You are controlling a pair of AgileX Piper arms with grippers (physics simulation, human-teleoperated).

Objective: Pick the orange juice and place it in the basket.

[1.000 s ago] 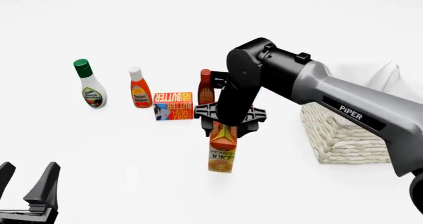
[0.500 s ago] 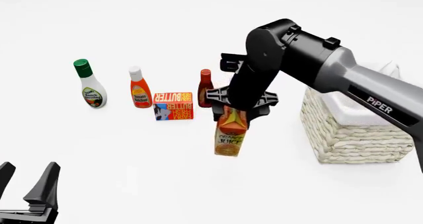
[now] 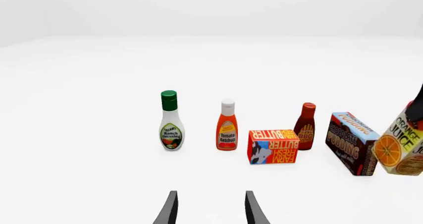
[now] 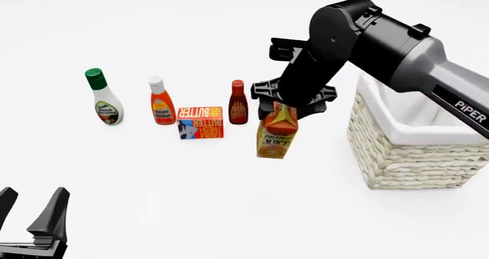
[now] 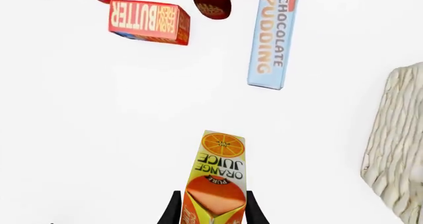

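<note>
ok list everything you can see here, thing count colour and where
orange juice: 1, orange and yellow carton, held off the table left of the basket
basket: 1, cream wicker with white liner, right side
ranch dressing bottle: 1, white with green cap, far left of the row
ketchup bottle: 1, orange with white cap, right of the ranch
butter box: 1, orange, right of the ketchup
bbq sauce bottle: 1, dark red, right of the butter
chocolate pudding box: 1, brown and light blue, right of the bbq
left claw: open, near left corner
right claw: shut on the carton top

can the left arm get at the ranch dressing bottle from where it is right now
Probably yes. The left gripper sits open and empty at the near left, and the ranch bottle stands at the left end of the row with bare table between them. The right gripper, holding the juice, is well off to the right.
</note>
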